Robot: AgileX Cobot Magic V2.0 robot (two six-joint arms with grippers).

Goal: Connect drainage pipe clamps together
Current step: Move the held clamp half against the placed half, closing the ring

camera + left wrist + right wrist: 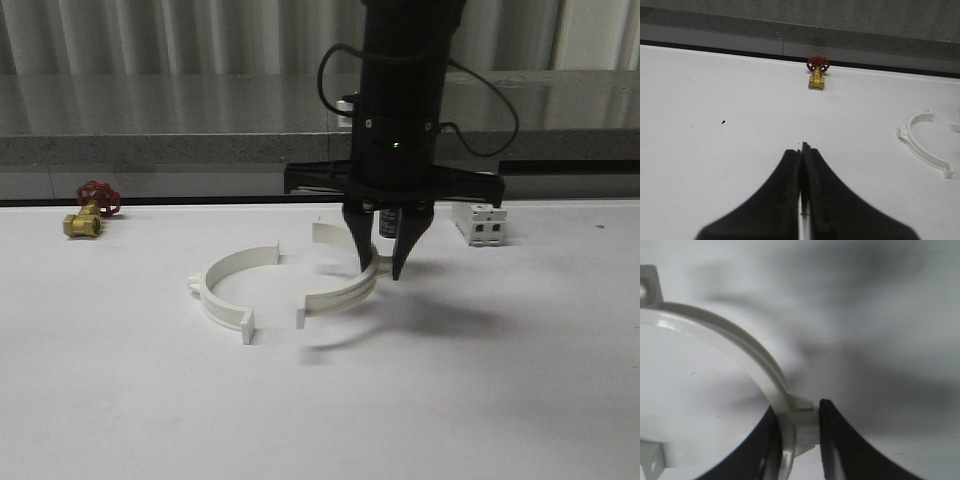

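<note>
Two white half-ring clamps had open ends facing: the left clamp [228, 292] resting free on the counter, the right clamp [345, 285] pinched at its band by the right end effector [384, 266] just above the surface. Sliding it leftward, level, until both tab pairs meet squarely would serve best. The left end effector [803, 185] was clenched on nothing. Also present: one brass valve [88, 212] and one white switch [479, 222].

No readable text, label, brand, number or sign anywhere. White switch block [480, 222] just beside right gripper [384, 262]: faces blank at this sharpness, any print too small to tell. Brass valve [817, 79] ahead of left gripper [803, 172]: no legible marking. Clamp halves: plain white, unmarked.
</note>
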